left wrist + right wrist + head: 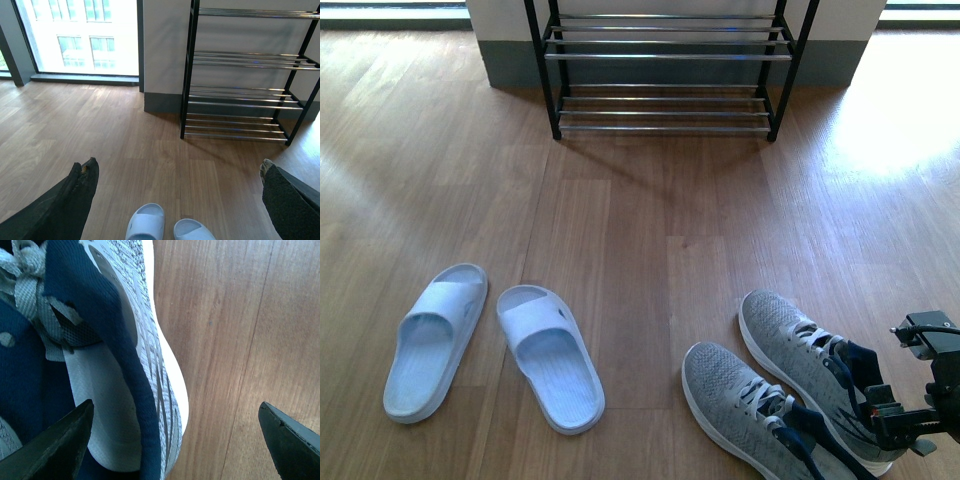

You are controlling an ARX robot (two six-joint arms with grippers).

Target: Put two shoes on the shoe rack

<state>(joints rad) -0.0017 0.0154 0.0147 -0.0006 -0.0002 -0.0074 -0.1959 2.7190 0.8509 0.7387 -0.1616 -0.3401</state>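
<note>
Grey knit sneakers [790,345], navy lining, white soles.

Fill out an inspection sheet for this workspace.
Surface: wooden floor, sunlit patch at far right.
Job's things: sneakers side by side on the floor at right, toes toward the rack; rack against the wall, visible shelves bare.
Clutter: pale blue slippers on the floor at left.
Grippers: left gripper open, holding nothing, pointing level, short of the slippers; right gripper open, jaws either side of a sneaker's heel wall.
Cables: a black one at the right gripper's mount.
Surroundings: window left of the rack; wall with grey skirting.
</note>
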